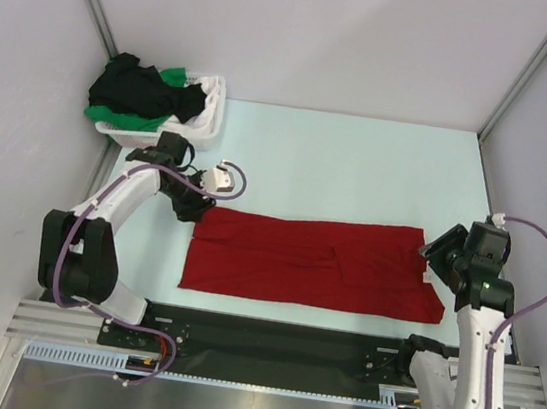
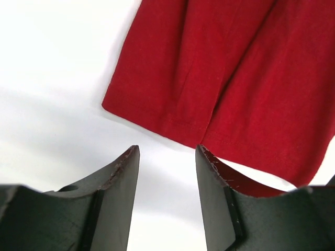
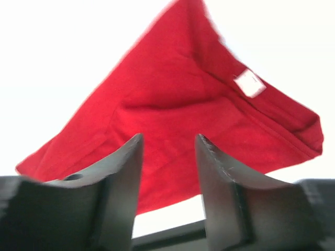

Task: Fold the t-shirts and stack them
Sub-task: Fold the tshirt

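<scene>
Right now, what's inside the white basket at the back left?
A crumpled black shirt lies heaped on top, with a green shirt poking out behind and beneath it. The pile covers the floor of the basket, so anything underneath cannot be seen.

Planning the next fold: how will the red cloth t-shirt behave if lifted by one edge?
Likely floppy: the red cloth t-shirt lies flat with soft creases, so it should drape and sag. Probably light, since the cloth looks thin. Pushed, it would likely bunch rather than slide.
</scene>
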`<state>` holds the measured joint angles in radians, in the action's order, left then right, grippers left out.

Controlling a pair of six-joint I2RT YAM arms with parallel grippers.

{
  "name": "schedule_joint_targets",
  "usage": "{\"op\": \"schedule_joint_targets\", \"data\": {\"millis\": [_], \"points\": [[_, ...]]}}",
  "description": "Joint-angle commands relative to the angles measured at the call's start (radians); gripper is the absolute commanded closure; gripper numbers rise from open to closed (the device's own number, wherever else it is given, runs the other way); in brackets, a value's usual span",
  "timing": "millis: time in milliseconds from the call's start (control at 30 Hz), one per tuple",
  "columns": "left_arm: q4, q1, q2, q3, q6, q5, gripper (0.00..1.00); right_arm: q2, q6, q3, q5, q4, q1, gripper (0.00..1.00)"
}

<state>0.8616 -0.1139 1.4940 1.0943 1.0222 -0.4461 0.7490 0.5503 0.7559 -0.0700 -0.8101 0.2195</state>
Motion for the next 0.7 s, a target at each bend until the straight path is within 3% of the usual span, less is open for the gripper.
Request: {"op": "schedule_joint_targets", "data": {"millis": [0,133,267,467,667], "points": [[-0.027,-0.035,0.014,-0.016,0.030,0.027,0.48,0.010,-0.030,0.103,0.103,0.022,-0.124,0.53],[-0.090,-0.081,0.025,-0.082,0.038,0.108,0.46,0.183,-0.015,0.105,0.176,0.005,-0.467,0.56],[-0.159,-0.095,0.025,-0.134,0.042,0.164,0.45,0.396,-0.007,0.140,0.240,-0.044,-0.675,0.51],[-0.240,-0.095,0.057,-0.168,0.024,0.198,0.49,0.539,-0.035,0.120,0.188,0.081,-0.772,0.52],[-0.251,-0.098,0.086,-0.186,0.007,0.159,0.56,0.641,-0.064,0.103,0.128,0.155,-0.782,0.54]]}}
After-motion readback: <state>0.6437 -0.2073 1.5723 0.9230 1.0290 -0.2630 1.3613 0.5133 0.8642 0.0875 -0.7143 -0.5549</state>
